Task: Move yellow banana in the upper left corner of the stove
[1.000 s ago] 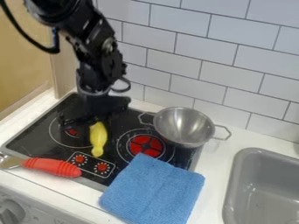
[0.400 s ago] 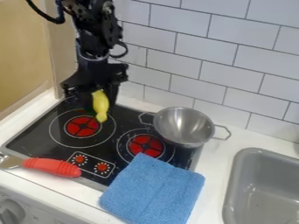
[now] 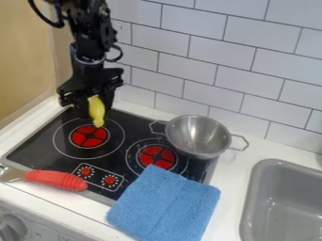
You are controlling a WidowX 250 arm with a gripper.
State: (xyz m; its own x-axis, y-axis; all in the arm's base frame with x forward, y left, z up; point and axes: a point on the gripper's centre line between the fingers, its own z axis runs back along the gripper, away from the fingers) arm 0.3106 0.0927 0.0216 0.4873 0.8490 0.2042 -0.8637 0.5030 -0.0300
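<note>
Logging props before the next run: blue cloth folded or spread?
Folded, it seems: the cloth lies flat as a neat, thick-edged square.

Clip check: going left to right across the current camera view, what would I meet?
Metal utensil with a ribbed red handle → yellow banana → blue cloth → grey sink basin

The arm (image 3: pixel 85 30) is black all over, its narrow, knobbly links crowded with angular housings and small pale glints. A thick black cable (image 3: pixel 41 18) bows out in a smooth curve on the image-left side, and a shorter dark loop (image 3: pixel 117 53) sticks out opposite, beside a greyish curved band (image 3: pixel 88 61) above the broad, blocky black gripper (image 3: pixel 95 104) with its jagged outer edge.
</note>
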